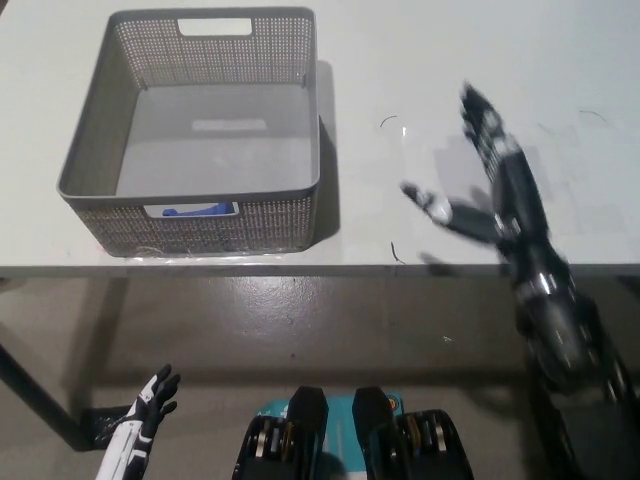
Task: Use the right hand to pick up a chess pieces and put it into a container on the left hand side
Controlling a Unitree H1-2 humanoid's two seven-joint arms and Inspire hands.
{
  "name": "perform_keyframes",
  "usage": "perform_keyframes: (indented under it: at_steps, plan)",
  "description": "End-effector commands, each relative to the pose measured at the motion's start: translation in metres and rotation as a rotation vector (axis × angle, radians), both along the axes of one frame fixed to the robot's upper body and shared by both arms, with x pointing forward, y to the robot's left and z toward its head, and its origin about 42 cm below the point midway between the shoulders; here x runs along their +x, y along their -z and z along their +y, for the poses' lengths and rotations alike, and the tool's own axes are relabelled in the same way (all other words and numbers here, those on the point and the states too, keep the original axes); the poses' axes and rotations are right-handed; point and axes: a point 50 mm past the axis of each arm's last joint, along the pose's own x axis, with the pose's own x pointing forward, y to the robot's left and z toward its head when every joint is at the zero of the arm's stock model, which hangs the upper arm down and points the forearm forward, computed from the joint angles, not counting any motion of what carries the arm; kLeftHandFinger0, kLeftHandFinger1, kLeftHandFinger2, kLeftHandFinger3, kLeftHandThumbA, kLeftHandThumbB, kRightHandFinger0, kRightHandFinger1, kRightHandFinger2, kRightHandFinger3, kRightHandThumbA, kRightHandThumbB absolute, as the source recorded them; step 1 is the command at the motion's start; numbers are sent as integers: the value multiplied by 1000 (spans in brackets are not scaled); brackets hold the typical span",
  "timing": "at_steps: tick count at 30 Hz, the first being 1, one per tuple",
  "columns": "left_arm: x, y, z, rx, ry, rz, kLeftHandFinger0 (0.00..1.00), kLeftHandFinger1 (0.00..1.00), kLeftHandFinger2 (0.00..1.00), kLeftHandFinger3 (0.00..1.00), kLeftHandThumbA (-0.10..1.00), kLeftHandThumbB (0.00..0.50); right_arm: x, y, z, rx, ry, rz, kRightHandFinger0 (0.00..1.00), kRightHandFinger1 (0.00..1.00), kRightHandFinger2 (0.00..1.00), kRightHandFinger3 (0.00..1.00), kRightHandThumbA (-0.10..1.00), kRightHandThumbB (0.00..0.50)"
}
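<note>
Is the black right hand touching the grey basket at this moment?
Apart. In the head view a wide strip of bare white table lies between the right hand, its fingers spread, and the basket.

Bare table [420, 60] rt of basket [200, 215], no obstacles

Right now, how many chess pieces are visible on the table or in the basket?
0. None shows on the white table or on the visible floor of the grey perforated plastic basket; its near wall could hide one. The black right hand is open, holding nothing.
</note>
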Motion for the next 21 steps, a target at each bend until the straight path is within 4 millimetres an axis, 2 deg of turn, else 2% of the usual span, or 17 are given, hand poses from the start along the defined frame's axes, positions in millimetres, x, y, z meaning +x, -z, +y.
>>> perform_keyframes:
  at_steps: [1,2,4,5,6,8,9,10,11,12,14,16,17,19,21]
  plan:
    - [-4,-2,11,-55,-24,-23,1000,1000,1000,1000,1000,217,-85,-32,-28,101,-36,-248,1000,1000,1000,1000,1000,232]
    - [-3,-1,12,-60,-28,-24,1000,1000,1000,1000,1000,215,-86,-15,-27,116,-36,-202,1000,1000,1000,1000,1000,241]
    - [-5,0,13,-59,-34,-22,1000,1000,1000,1000,1000,222,-88,7,-25,126,-43,-146,1000,1000,1000,1000,998,220]
    - [-5,-1,13,-63,-37,-21,1000,1000,1000,1000,1000,222,-90,20,-24,126,-43,-117,1000,1000,1000,1000,977,184]
    - [-4,-1,14,-64,-36,-22,1000,1000,1000,1000,1000,227,-91,27,-23,143,-49,-96,1000,1000,1000,1000,942,170]
    - [0,-3,15,-61,-37,-28,1000,1000,1000,1000,1000,221,-97,61,-23,185,-62,13,1000,1000,1000,1000,919,152]
    - [0,-3,16,-63,-38,-30,1000,1000,1000,1000,1000,220,-98,65,-23,188,-61,28,1000,1000,1000,1000,928,163]
    - [1,-3,16,-72,-43,-30,1000,1000,1000,1000,1000,216,-103,79,-22,226,-62,86,1000,1000,1000,1000,926,164]
    - [2,-3,16,-75,-45,-30,1000,1000,1000,1000,1000,216,-107,89,-20,285,-72,125,1000,1000,1000,1000,884,171]
    - [3,-3,17,-77,-46,-31,1000,1000,1000,1000,1000,216,-107,93,-20,310,-78,138,1000,1000,1000,1000,825,138]
    - [4,-1,17,-77,-51,-35,1000,1000,1000,1000,1000,222,-118,113,-15,386,-92,207,1000,1000,1000,1000,840,144]
    - [3,0,19,-81,-56,-32,1000,1000,1000,1000,1000,234,-127,130,-13,405,-76,257,1000,1000,1000,1000,874,118]
    - [3,0,20,-81,-56,-35,1000,1000,1000,1000,1000,230,-132,139,-12,423,-65,273,1000,1000,1000,1000,879,93]
    - [5,-1,20,-76,-59,-41,1000,1000,1000,1000,1000,207,-139,151,-12,448,-34,287,1000,1000,1000,1000,886,77]
    - [9,-2,20,-80,-57,-45,1000,1000,1000,1000,1000,190,-145,159,-12,446,-22,294,1000,1000,1000,1000,906,99]
